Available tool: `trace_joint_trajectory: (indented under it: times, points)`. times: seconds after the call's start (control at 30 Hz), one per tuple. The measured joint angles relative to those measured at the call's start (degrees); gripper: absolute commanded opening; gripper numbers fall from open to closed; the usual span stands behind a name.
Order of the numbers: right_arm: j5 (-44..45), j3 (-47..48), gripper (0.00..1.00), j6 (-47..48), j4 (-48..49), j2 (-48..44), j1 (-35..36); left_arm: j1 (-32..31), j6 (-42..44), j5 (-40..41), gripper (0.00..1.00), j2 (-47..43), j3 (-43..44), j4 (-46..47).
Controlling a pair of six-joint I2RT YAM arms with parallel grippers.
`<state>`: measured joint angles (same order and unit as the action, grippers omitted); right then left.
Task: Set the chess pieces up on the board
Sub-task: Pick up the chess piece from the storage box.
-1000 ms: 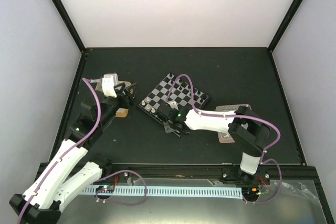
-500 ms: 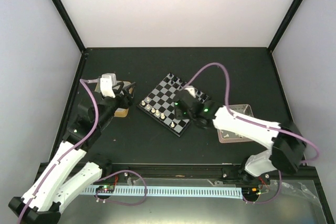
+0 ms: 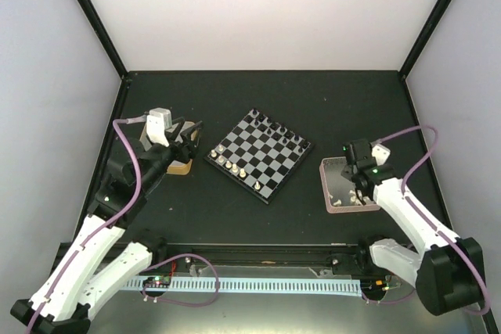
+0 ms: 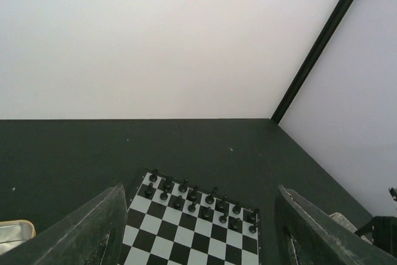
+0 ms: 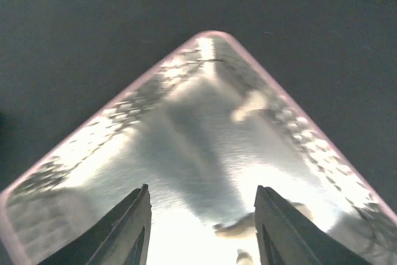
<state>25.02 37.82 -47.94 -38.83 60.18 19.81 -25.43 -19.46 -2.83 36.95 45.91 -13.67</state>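
From the overhead view I count one board (image 3: 262,158), sitting cornerwise in the middle of the dark table (image 3: 313,107), with two arms either side of it. The black pieces (image 4: 183,185) stand in two rows along the board's far edge. Through the left wrist camera I make out about fifteen, though the small ones run together and I would not swear to the number. The cream pieces (image 3: 235,168) on the board form a line along its lower left edge, five or six as far as I can tell, with one more in front of it. At the right of the frame there is one pink tray (image 3: 323,181), and more loose cream figures (image 3: 356,197) lie in its lower half. The right wrist camera shows three pale blurs there (too soft to say which figures they are), and the tray's near part is cut off by the frame. The right gripper (image 5: 201,228) hangs over the tray with its fingers spread apart and nothing between them. The left gripper (image 3: 188,137) sits at the left of the frame above a yellow-rimmed tin (image 3: 182,166), which it partly hides. Its fingers are splayed wide and hold nothing. Its camera catches only the tin's corner and crops the board's near rows.
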Motion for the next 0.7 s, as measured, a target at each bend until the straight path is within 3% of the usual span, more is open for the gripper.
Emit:
trace_joint_trajectory:
  times: [0.1,0.23,0.47,0.7]
  points:
    - [-0.6,-2.9,0.37,-0.8,0.7,0.6,-6.4,0.0,0.0,0.0,0.67,-0.4,-0.4,0.5]
    - [-1.8,-4.5,0.36,-2.7,3.4,5.9,-12.9,0.0,0.0,0.0,0.67,-0.7,-0.8,0.5]
    - [-1.9,-0.7,0.36,-8.9,7.6,18.2,-13.8,0.2,0.0,0.0,0.67,-1.0,-1.2,0.5]
    - [0.0,0.8,0.36,-13.8,9.3,21.6,-13.8,0.2,0.0,0.0,0.67,-1.3,-1.2,0.5]
